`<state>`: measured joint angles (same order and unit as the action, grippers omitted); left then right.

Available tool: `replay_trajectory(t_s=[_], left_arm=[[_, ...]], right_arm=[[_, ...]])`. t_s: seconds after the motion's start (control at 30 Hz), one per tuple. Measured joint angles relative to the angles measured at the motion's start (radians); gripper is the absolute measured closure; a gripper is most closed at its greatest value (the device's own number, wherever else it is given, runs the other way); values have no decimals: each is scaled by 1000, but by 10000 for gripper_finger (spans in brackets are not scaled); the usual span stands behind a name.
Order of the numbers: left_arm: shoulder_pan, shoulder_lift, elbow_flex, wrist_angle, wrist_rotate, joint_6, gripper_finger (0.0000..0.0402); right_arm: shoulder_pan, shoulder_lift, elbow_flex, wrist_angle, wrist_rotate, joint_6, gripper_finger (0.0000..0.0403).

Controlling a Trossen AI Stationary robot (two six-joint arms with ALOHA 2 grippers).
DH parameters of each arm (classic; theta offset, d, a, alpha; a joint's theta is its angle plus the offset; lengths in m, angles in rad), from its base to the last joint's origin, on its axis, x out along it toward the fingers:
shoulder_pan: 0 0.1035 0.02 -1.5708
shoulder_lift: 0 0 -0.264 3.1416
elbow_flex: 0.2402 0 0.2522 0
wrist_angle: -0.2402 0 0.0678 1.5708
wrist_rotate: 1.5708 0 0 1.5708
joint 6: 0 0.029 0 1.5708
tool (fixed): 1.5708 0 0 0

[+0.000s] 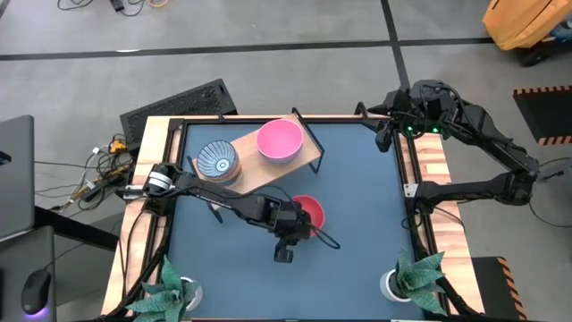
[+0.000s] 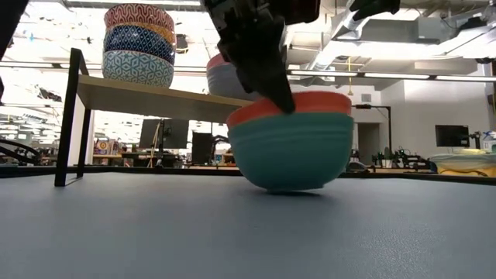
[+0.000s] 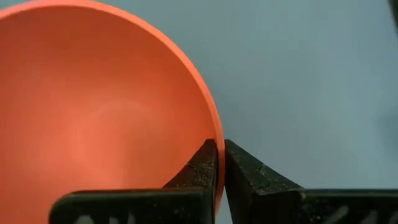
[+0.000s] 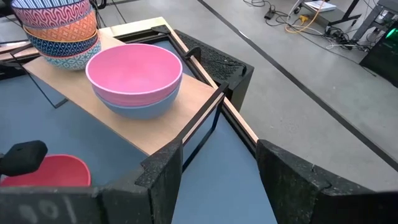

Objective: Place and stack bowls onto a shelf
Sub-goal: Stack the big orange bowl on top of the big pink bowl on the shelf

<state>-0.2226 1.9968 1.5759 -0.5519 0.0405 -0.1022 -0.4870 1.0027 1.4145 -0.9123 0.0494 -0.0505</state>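
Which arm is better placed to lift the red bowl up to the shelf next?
Left. The left gripper is already pinched on the rim of the red bowl, which sits nested in a green bowl on the tabletop. The right gripper is open at the table's far corner, beyond the shelf.

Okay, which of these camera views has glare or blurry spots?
Low view: bright ceiling lights behind wash out the room, and the left gripper on the red bowl looks dark and soft. Left wrist view: the bowl's inside is close and soft, with a pale sheen. High view and right wrist view: evenly lit, no glare.
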Motion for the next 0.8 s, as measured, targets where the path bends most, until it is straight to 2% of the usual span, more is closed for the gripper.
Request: replay_trajectory(t_s=[0.4,0.6,0.8], left_arm=[[-1,0,165,-112,4,-37,401],[-1,0,251,-233,-31,-35,401],[-1,1,398,-281,-35,5,401]], right_arm=[[0,0,0,0,0,0,173],[0,0,0,0,0,-2,173],[0,0,0,0,0,-3,173]])
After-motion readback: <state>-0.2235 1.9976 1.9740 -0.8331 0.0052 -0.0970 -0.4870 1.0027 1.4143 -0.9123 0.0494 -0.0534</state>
